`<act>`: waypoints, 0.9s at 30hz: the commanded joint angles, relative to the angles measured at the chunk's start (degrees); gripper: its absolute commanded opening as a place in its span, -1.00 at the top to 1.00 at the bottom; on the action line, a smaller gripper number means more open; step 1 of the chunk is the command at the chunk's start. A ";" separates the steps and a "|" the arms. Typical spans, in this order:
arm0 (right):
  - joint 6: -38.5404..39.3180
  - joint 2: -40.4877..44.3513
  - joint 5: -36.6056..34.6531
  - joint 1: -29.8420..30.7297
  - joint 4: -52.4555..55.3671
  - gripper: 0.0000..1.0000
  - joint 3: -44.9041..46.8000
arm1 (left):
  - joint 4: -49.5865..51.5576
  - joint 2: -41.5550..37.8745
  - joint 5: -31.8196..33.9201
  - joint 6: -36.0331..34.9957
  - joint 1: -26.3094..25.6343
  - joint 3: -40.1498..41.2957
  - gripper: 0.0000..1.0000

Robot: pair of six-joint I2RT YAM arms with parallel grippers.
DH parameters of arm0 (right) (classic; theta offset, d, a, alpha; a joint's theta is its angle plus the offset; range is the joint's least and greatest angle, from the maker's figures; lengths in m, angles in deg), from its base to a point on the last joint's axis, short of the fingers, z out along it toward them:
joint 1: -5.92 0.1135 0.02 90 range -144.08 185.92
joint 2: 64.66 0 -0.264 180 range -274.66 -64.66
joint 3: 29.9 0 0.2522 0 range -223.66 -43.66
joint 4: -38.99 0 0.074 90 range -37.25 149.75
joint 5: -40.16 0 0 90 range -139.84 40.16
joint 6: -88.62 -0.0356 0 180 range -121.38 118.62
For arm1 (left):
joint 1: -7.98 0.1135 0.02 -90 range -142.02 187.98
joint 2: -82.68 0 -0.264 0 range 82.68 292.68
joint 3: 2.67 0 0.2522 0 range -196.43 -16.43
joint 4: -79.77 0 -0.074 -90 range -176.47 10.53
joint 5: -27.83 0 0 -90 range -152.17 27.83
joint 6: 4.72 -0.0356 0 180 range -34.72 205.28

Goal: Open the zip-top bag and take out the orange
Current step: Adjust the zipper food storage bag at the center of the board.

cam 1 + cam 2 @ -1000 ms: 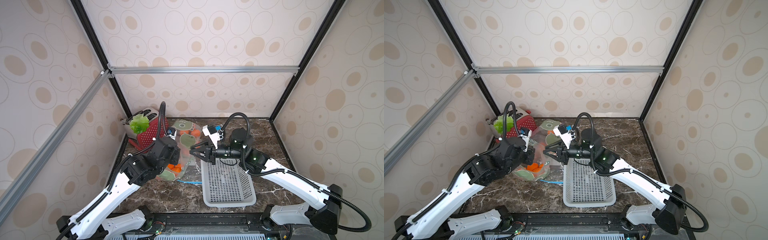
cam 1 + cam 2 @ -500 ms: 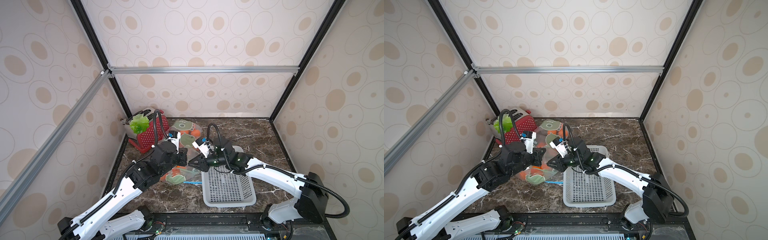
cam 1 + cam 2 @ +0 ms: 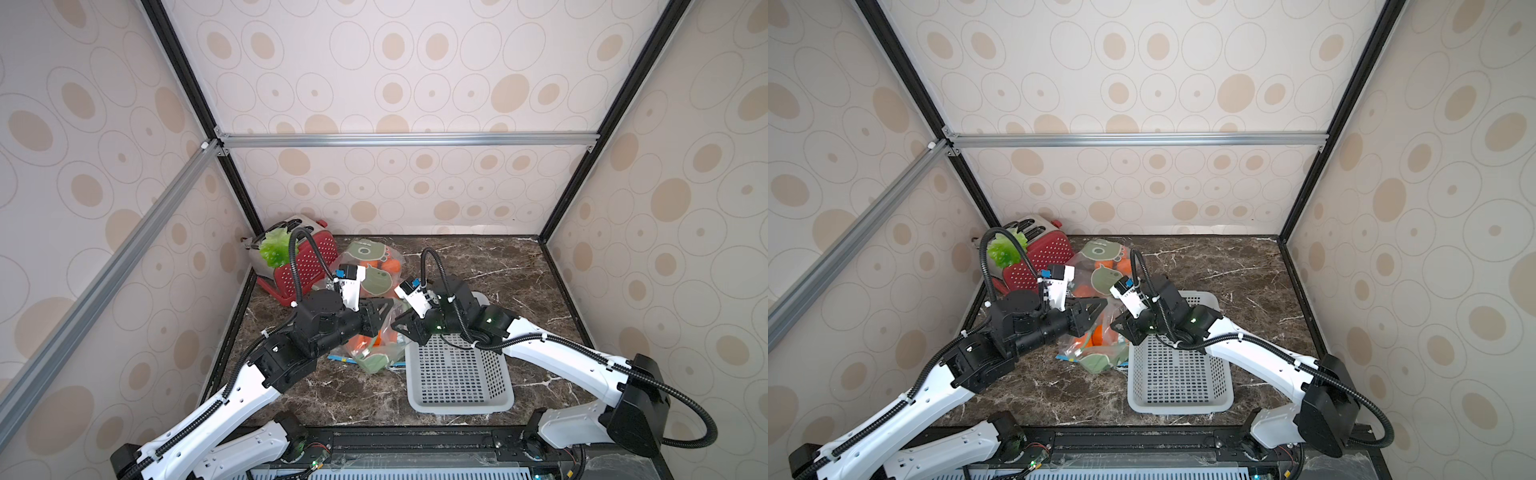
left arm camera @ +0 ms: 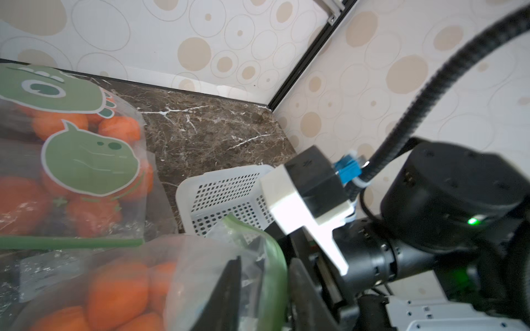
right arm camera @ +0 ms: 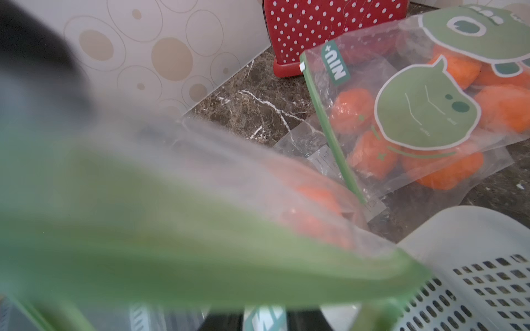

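Bag (image 3: 374, 357) holding the oranges (image 3: 359, 343) sits at frame centre, between both arms. Left gripper (image 4: 263, 266) stands part-open around the green rim (image 4: 276, 258); right gripper (image 3: 401, 326) state I cannot tell. I should pinch each lip, then pull apart slowly.

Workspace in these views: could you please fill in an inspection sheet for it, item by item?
Surface: dark marble table; no spills seen.
Job's things: front bag of oranges, its top up between the grippers.
Clutter: white basket beside the front bag; second bag, also of oranges, lying flat behind; red toaster with lettuce in the back corner.
Grippers: left gripper jaws apart at the front bag's green rim; right gripper at the same rim, grip unclear.
Cables: a black hose arches over each wrist; none seen caught.
Surroundings: patterned walls, aluminium rail; nothing else seen.
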State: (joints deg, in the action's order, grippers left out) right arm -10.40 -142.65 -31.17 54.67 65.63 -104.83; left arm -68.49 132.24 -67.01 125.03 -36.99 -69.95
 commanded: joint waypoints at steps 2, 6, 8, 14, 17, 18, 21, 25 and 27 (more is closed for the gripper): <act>2.98 1.58 -1.88 -0.14 3.57 0.45 4.19 | 11.52 -6.23 12.60 -7.65 -0.31 -1.92 -0.32; 3.33 2.60 -1.94 -0.13 4.01 0.47 6.25 | 18.76 -8.40 27.30 -13.61 0.41 -6.29 -0.61; 4.20 3.40 -2.67 -0.12 5.37 0.46 6.76 | 21.00 -7.54 29.35 -14.96 1.36 -8.26 -0.65; 5.20 7.51 -3.83 -0.11 8.80 0.47 8.40 | 18.95 -1.71 19.91 -14.29 12.68 -5.27 -0.70; 3.89 10.41 -3.03 -0.12 8.01 0.47 10.10 | 8.14 3.71 3.59 -11.48 20.48 1.06 -0.71; 3.50 11.25 -2.62 -0.10 7.59 0.47 10.65 | 5.60 6.18 -1.14 -11.11 21.83 2.32 -0.69; 2.57 14.22 -2.41 -0.12 6.19 0.41 12.32 | 1.86 13.00 -7.21 -10.92 22.16 3.77 -0.60; 1.55 16.98 -2.28 -0.09 6.19 0.32 12.99 | 0.13 17.71 -9.56 -10.60 22.13 6.32 -0.63; 1.32 17.43 -2.04 -0.17 6.18 0.28 12.96 | 1.21 19.61 -10.73 -10.20 22.04 6.81 -0.61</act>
State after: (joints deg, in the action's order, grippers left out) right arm -8.36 -126.30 -33.79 54.65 71.82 -92.37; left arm -64.31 151.21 -72.63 113.64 -15.15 -62.45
